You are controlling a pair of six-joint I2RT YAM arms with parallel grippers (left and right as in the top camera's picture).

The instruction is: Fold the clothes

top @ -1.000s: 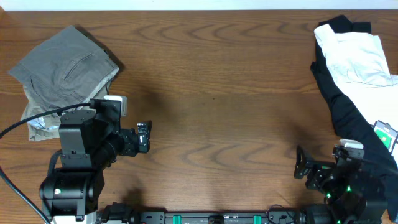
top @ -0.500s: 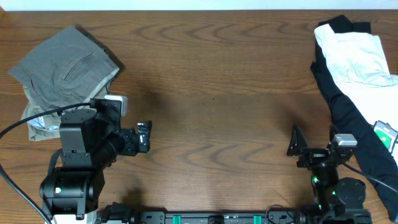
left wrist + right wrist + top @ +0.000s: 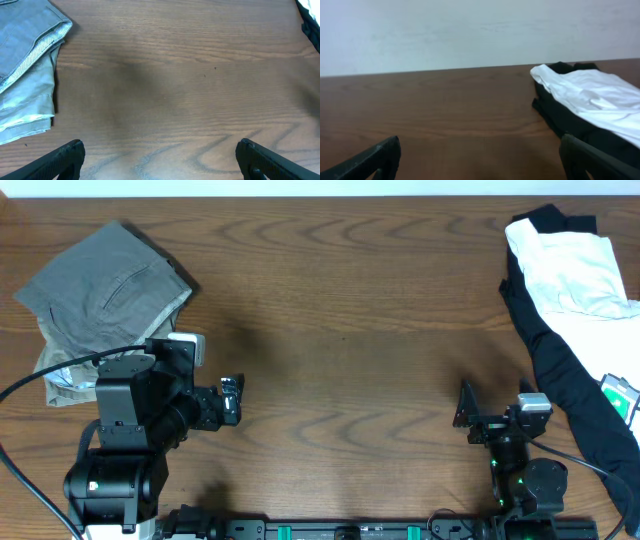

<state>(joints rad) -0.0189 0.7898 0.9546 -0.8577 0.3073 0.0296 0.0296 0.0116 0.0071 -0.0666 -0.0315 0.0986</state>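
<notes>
The mid-grey shorts (image 3: 100, 285) lie folded and creased at the table's far left, on top of a khaki pair (image 3: 62, 380). Their edge shows at the top left of the left wrist view (image 3: 22, 35). My left gripper (image 3: 232, 400) is open and empty over bare wood to the right of the shorts, its fingertips wide apart in the left wrist view (image 3: 160, 160). My right gripper (image 3: 466, 416) is open and empty near the front right, over bare wood, as the right wrist view (image 3: 480, 160) shows.
A white garment (image 3: 565, 270) lies on a black garment (image 3: 555, 360) along the right edge; both show in the right wrist view, white (image 3: 590, 95) over black (image 3: 560, 117). A green-and-white tag (image 3: 620, 395) lies on the white cloth. Bare wooden table (image 3: 350, 330) lies between the piles.
My right arm has swung left and turned, away from the black garment. The left arm and the clothes have not moved.
</notes>
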